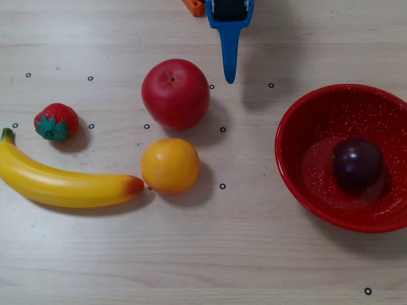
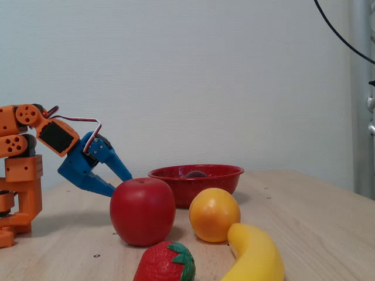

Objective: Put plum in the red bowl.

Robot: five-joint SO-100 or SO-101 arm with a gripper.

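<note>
One glossy dark plum, round and smooth, lying inside the speckled red bowl at the right edge of the overhead view (only its top peeking over the rim in the fixed view). Blue plastic gripper at left of the fixed view, tapered fingers apart and empty. Near centre, on pale wood-grain table: shiny apple, orange, curved banana, bumpy strawberry.

Bright, even light; soft shadows fall right of the fruit; near banana blurred.
</note>
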